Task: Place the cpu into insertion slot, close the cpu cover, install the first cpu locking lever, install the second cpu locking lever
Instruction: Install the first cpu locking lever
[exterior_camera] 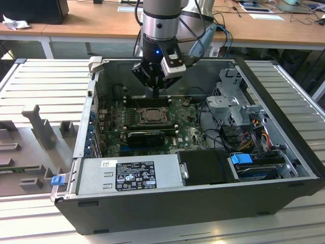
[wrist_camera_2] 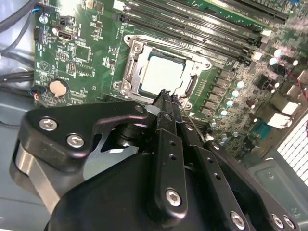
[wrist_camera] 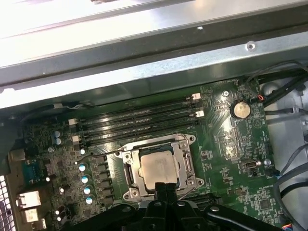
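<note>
Grey slatted table (exterior_camera: 45,81) under open computer case (exterior_camera: 203,208), wooden desks (exterior_camera: 101,23) behind; pincer (exterior_camera: 156,95) closed, empty.

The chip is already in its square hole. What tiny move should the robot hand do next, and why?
Probably ease the gripper slightly lower toward the insertion slot edge: the cpu already lies inside, the cpu cover frames it, and the shut tips hover above it.
</note>
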Robot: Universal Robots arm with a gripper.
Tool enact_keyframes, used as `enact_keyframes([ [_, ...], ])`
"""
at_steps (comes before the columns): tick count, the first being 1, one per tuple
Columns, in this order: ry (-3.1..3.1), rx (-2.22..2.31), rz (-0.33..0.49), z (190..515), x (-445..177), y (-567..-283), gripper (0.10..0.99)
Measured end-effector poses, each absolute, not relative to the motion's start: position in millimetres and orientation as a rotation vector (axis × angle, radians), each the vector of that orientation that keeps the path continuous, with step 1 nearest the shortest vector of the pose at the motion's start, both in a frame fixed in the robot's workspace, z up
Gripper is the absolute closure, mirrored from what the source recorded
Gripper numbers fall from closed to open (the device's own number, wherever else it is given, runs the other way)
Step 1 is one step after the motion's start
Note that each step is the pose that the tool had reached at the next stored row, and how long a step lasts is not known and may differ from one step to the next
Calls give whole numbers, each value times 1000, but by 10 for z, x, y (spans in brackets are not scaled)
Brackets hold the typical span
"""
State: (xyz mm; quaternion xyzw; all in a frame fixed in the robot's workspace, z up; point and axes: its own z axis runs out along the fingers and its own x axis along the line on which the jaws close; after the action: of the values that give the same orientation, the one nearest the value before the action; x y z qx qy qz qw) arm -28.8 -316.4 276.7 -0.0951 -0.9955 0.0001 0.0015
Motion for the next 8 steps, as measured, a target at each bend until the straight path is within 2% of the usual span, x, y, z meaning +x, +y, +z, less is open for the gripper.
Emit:
enact_keyframes([
  [8,-3136,-147,0,2767,-288,-3164,980],
])
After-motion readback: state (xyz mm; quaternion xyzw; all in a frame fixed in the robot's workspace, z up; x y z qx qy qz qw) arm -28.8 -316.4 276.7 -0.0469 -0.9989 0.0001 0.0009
